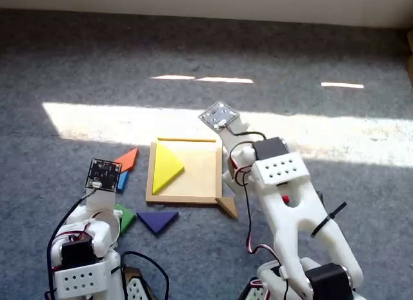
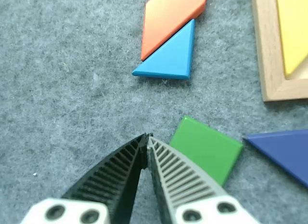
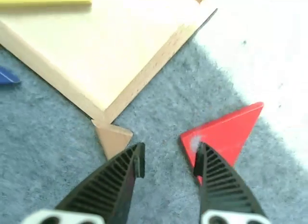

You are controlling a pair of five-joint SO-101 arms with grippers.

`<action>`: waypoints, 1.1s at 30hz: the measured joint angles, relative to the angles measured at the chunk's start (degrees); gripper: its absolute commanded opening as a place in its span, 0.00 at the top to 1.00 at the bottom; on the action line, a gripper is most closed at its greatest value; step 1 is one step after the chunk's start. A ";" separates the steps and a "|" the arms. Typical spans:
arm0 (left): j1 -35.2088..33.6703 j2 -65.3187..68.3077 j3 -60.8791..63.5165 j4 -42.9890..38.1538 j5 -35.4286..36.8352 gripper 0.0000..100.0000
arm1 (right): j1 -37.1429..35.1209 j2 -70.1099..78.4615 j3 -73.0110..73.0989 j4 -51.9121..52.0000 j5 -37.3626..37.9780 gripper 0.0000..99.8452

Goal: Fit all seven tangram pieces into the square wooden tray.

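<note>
Centrally in the high view, the square wooden tray holds one yellow triangle in its left half. At lower left, the left hand, pressed together, is beside the green square. The right hand, spread, is between the tan triangle and the red triangle.

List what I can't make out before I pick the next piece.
- red triangle: high view, the right arm covers nearly all of it; right wrist view, a finger of the right gripper hides one corner.
- green square: high view, the left arm overlaps one side; left wrist view, the left gripper overlaps an edge.
- dark blue triangle: left wrist view, cut off by the picture's edge.
- tray: both wrist views, cut off by the edges.
</note>
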 measured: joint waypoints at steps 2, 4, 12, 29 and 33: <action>0.00 0.00 0.00 0.00 0.00 0.99 | 0.00 2.02 -0.53 0.00 0.18 0.83; 0.00 0.00 0.00 0.00 0.00 0.99 | 0.00 5.27 -0.62 0.00 -0.18 0.79; 0.00 0.00 0.00 0.00 0.00 0.99 | 5.63 18.02 -0.62 -4.66 -5.19 0.71; 0.00 0.00 0.00 0.00 0.00 0.99 | 9.67 26.55 -2.46 -11.08 -4.84 0.83; 0.00 0.00 0.00 0.00 0.00 0.99 | 9.85 26.55 -2.73 -11.43 -4.84 0.88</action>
